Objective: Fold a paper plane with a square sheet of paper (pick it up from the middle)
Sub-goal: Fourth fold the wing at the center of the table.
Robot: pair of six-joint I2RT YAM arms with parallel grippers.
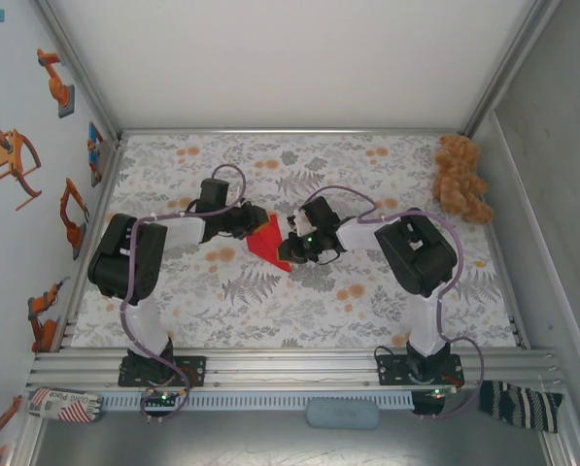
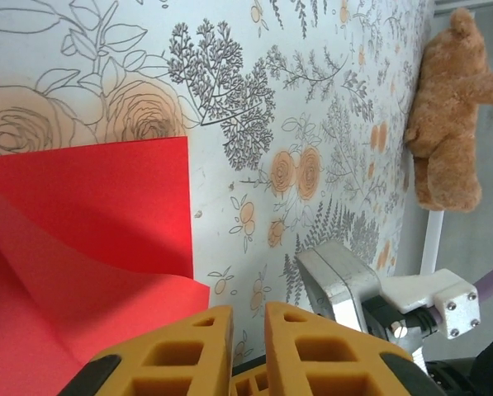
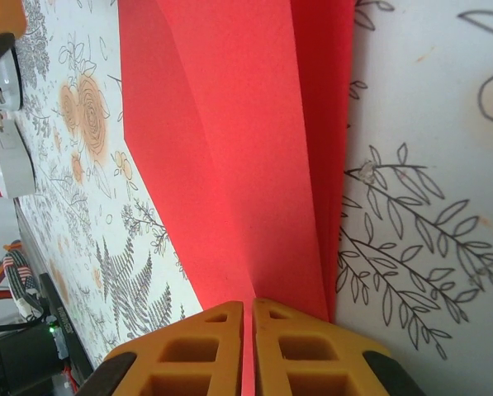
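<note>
The square sheet of paper is bright red and folded into a pointed, layered shape with a centre crease, like a paper plane. It lies mid-table between the two arms. In the right wrist view the red paper runs straight into my right gripper, which is shut on its creased edge; from above, that gripper sits at the paper's right side. My left gripper hovers just right of the paper's raised flap. Its jaws stand a narrow gap apart with nothing between them. From above, the left gripper is at the paper's upper left.
A brown teddy bear sits at the table's far right corner, also seen in the left wrist view. The floral tablecloth covers the table. White walls close in the left, back and right sides.
</note>
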